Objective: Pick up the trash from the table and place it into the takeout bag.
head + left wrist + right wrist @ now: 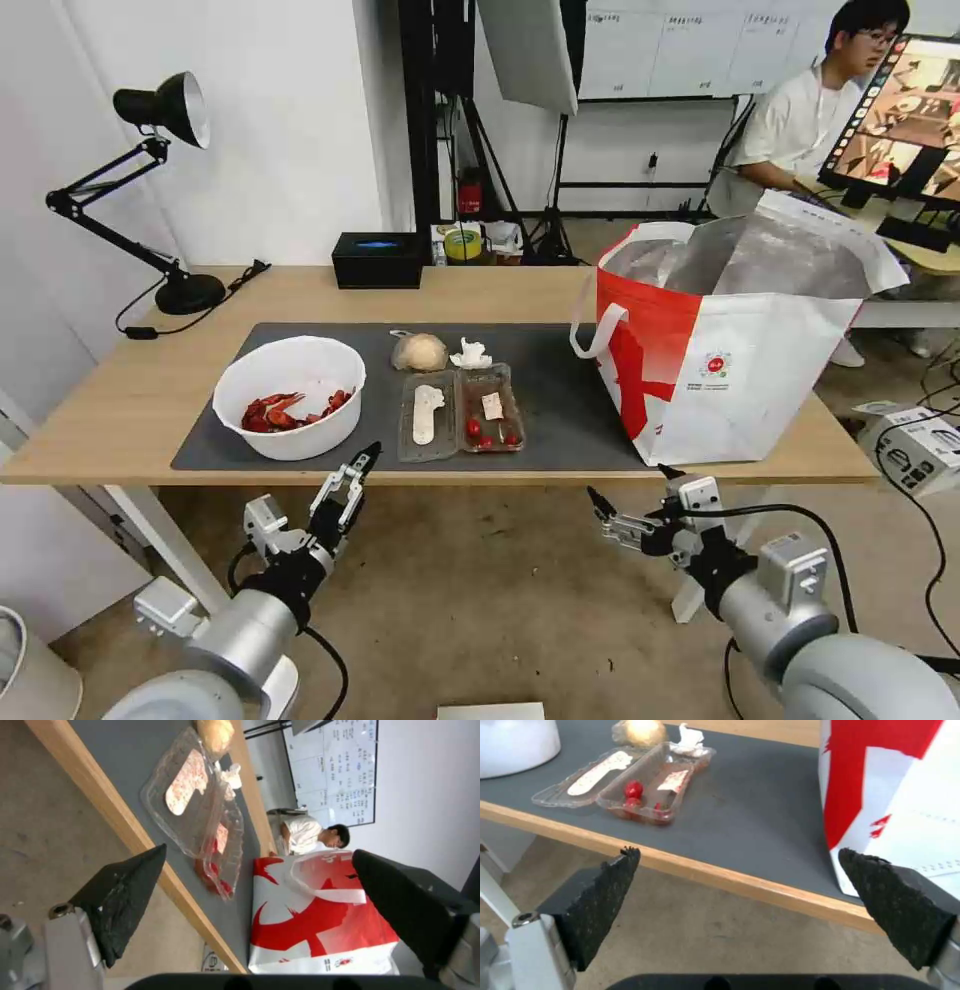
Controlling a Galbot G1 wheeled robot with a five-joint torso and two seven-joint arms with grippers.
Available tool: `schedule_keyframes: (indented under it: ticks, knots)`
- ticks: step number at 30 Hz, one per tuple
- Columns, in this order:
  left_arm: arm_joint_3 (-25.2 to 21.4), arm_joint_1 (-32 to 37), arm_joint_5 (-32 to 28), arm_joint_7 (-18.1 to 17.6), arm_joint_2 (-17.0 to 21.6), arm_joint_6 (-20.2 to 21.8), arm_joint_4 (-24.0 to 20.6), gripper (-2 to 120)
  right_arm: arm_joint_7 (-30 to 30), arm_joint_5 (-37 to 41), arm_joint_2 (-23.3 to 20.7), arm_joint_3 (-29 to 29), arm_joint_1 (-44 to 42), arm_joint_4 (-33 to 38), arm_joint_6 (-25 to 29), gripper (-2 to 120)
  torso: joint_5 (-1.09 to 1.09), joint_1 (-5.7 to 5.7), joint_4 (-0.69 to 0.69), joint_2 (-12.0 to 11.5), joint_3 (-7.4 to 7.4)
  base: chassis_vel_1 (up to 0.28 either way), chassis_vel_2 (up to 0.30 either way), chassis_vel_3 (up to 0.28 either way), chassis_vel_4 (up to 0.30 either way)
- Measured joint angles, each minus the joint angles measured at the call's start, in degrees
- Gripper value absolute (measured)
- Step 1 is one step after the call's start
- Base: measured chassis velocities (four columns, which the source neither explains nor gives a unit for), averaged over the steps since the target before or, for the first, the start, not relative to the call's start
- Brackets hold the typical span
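On the table (pixel 120 420), a dark grey mat (pixel 570 400) carries the trash. A white bowl (pixel 290 397) of red crayfish shells sits at its left. Beside the bowl lies an open clear clamshell tray (pixel 460 412) with small red fruits. Behind the tray are a wrapped beige bun (pixel 420 352) and a crumpled tissue (pixel 470 353). The white and red takeout bag (pixel 730 350) stands open at the right. My left gripper (pixel 358 465) hangs open just before the front edge, near the bowl. My right gripper (pixel 628 482) is open before the edge, in front of the bag (pixel 890 776).
A black desk lamp (pixel 165 190) with its cable stands at the table's back left. A black box (pixel 378 260) sits on the back edge. White table legs (pixel 160 540) run down beside my left arm. A white box (pixel 925 445) lies on the floor at the right.
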Motion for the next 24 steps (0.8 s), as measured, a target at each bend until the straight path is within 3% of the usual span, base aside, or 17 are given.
schedule_keyframes:
  ticks: [11, 24]
  knots:
    - [0.1, -0.9, 0.6, -0.5, -2.1, -0.1, 0.4, 100, -0.1, -0.4, -0.4, -2.8, 1.1, -1.0, 0.0, 100, 0.0, 0.0, 0.0, 0.0, 0.0, 0.0, 0.0, 0.0, 0.0]
    - [0.5, -7.0, 0.4, -1.7, 1.5, 0.0, 5.9, 100, -0.2, -0.5, -0.6, -2.5, 1.0, -1.1, 0.0, 100, 0.0, 0.0, 0.0, 0.0, 0.0, 0.0, 0.0, 0.0, 0.0]
